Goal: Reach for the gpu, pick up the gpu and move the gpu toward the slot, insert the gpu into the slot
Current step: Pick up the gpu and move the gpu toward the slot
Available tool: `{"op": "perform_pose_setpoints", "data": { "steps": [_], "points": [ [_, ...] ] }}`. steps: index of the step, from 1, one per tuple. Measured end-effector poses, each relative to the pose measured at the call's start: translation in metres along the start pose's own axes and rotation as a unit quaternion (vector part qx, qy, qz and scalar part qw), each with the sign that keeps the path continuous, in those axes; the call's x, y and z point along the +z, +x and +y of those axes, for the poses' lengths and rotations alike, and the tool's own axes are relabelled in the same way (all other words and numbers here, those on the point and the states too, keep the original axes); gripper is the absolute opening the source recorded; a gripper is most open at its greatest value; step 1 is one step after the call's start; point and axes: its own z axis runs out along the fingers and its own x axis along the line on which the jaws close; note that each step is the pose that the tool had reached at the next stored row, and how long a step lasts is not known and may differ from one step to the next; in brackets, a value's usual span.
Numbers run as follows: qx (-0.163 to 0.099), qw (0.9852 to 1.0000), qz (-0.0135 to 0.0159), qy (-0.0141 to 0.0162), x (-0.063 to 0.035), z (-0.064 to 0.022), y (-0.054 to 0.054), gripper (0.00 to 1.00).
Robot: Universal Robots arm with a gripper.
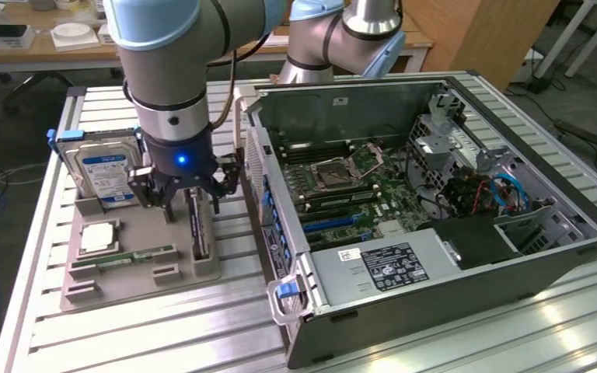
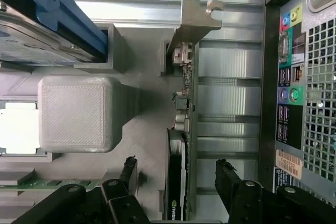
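The gpu (image 1: 200, 233) stands on edge in a grey holder tray (image 1: 190, 272) on the exterior view's left. It is a thin dark card, and its silver bracket (image 2: 197, 22) is at the end away from my fingers. My gripper (image 1: 189, 199) hangs just above it, open. In the wrist view the gripper (image 2: 177, 174) straddles the gpu (image 2: 184, 129), one finger (image 2: 128, 169) on each side with a gap to the card. The slot (image 1: 329, 220) is a blue connector on the motherboard inside the open computer case (image 1: 547, 256).
The tray also carries a silver hard drive with a blue label (image 1: 106, 175), a processor chip (image 1: 99, 235) and a green memory stick (image 1: 137, 255). The case's rear panel (image 2: 291, 93) stands close beside the tray. A slatted metal table (image 1: 153, 334) lies underneath.
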Motion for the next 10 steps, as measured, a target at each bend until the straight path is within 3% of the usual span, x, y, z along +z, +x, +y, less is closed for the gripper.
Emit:
{"op": "perform_pose_setpoints", "data": {
  "steps": [5, 10],
  "points": [
    [0.005, 1.0000, -0.0003, 0.0000, 0.0066, -0.0003, 0.0001, 0.71],
    [0.005, 1.0000, -0.0002, 0.0001, 0.0069, -0.0003, 0.0002, 0.71]
  ]
}}
